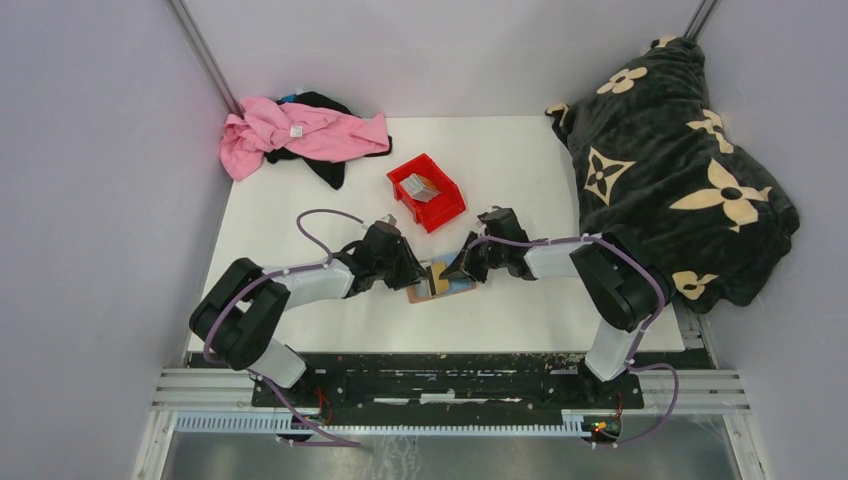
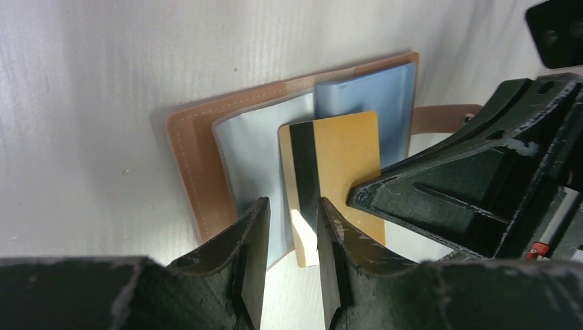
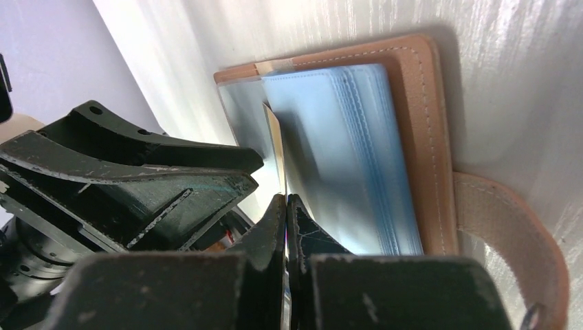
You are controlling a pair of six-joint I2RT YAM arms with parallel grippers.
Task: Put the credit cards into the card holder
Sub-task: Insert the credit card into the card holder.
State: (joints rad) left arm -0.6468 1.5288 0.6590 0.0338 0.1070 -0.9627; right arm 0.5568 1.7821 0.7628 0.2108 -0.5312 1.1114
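Observation:
The tan card holder (image 1: 452,289) lies open on the white table between both arms, its bluish clear sleeves (image 3: 344,151) fanned out and its snap tab (image 3: 509,227) to one side. A gold credit card (image 2: 344,151) with a dark stripe lies over the sleeves. My left gripper (image 2: 294,210) is open, its fingers standing either side of the card's near corner with gaps showing. My right gripper (image 3: 286,199) is shut on a thin edge that looks like this gold card. Several grey credit cards (image 1: 421,187) sit in the red bin (image 1: 400,175).
The red bin stands just behind the card holder. A pink and black cloth heap (image 1: 300,130) lies at the back left. A dark blanket with cream flowers (image 1: 670,170) covers the right side. Grey walls close in left, right and behind.

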